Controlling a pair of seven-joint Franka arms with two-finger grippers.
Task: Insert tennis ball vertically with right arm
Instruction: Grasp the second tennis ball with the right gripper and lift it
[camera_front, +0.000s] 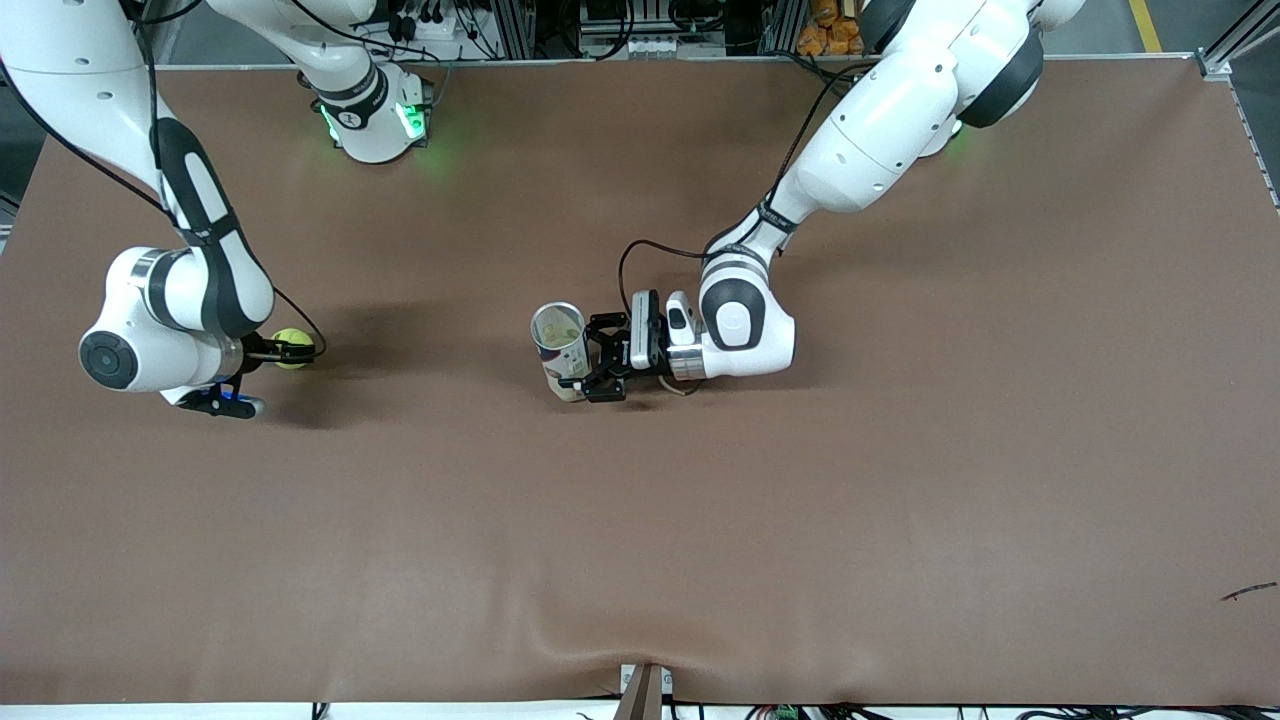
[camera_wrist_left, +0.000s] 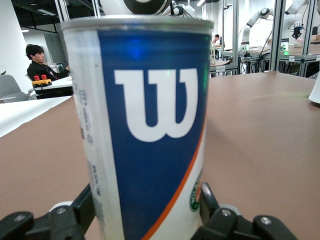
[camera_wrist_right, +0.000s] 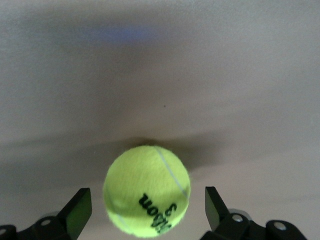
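Observation:
A yellow-green tennis ball (camera_front: 292, 347) lies on the brown table toward the right arm's end. In the right wrist view the ball (camera_wrist_right: 147, 190) sits between the two black fingers with a gap on each side. My right gripper (camera_front: 283, 350) (camera_wrist_right: 148, 206) is open around it, low at the table. A blue and white tennis-ball can (camera_front: 561, 345) stands upright with its top open at the table's middle. My left gripper (camera_front: 580, 358) is shut on the can's lower part; the can (camera_wrist_left: 145, 125) fills the left wrist view, with a finger on either side.
The brown mat (camera_front: 900, 480) covers the whole table and has a wrinkle at its near edge (camera_front: 640, 655). A small dark scrap (camera_front: 1248, 592) lies near the front corner at the left arm's end. A seated person (camera_wrist_left: 37, 62) shows far off in the left wrist view.

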